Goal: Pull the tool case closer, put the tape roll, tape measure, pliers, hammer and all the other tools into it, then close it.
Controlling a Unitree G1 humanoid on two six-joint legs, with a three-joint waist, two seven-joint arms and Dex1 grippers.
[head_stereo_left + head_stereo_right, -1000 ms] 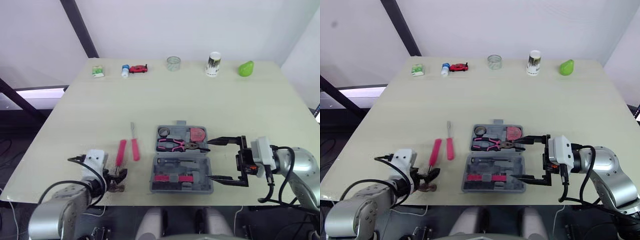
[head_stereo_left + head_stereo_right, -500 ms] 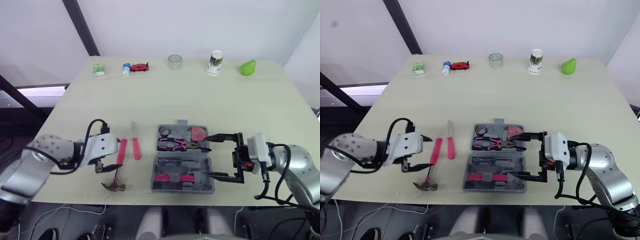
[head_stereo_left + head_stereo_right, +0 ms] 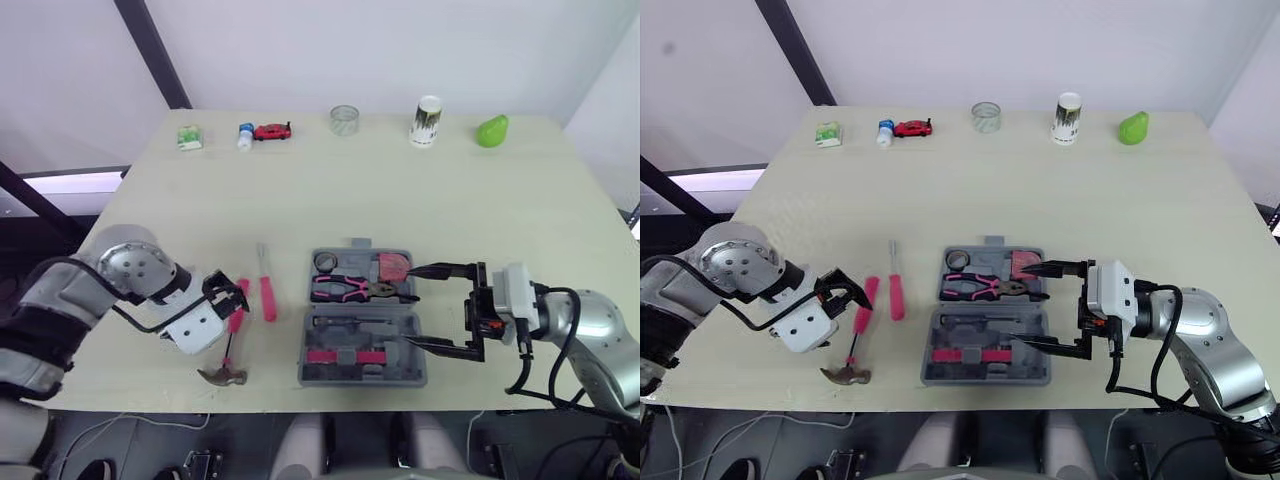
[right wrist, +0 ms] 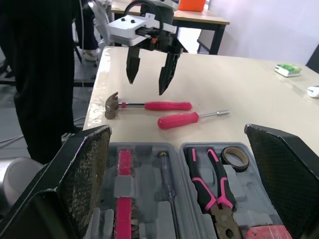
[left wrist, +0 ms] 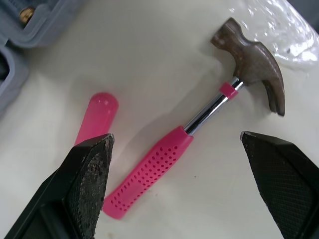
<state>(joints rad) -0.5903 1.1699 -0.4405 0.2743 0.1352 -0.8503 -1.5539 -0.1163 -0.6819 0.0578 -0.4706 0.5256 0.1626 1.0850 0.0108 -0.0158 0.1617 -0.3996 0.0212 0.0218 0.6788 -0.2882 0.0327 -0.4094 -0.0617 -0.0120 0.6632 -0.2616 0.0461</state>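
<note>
The grey tool case (image 3: 362, 322) lies open near the table's front edge. Its far half holds the tape roll (image 3: 326, 262), the pink-handled pliers (image 3: 350, 290) and the red tape measure (image 3: 393, 267). A hammer (image 5: 199, 117) with a pink handle lies on the table left of the case, head toward the front edge. A pink screwdriver (image 3: 267, 296) lies just beside it. My left gripper (image 3: 231, 294) hangs open right over the hammer's handle. My right gripper (image 3: 412, 308) is open at the case's right side, one finger over each half.
Along the far edge stand a green box (image 3: 188, 137), a small bottle with a red toy car (image 3: 263, 132), a glass cup (image 3: 344, 120), a can (image 3: 425, 121) and a green pear-shaped object (image 3: 490, 132).
My left arm rose from the front edge by the hammer's head and now hovers over its handle. The right gripper stayed at the case's right side. The hammer stays on the table.
</note>
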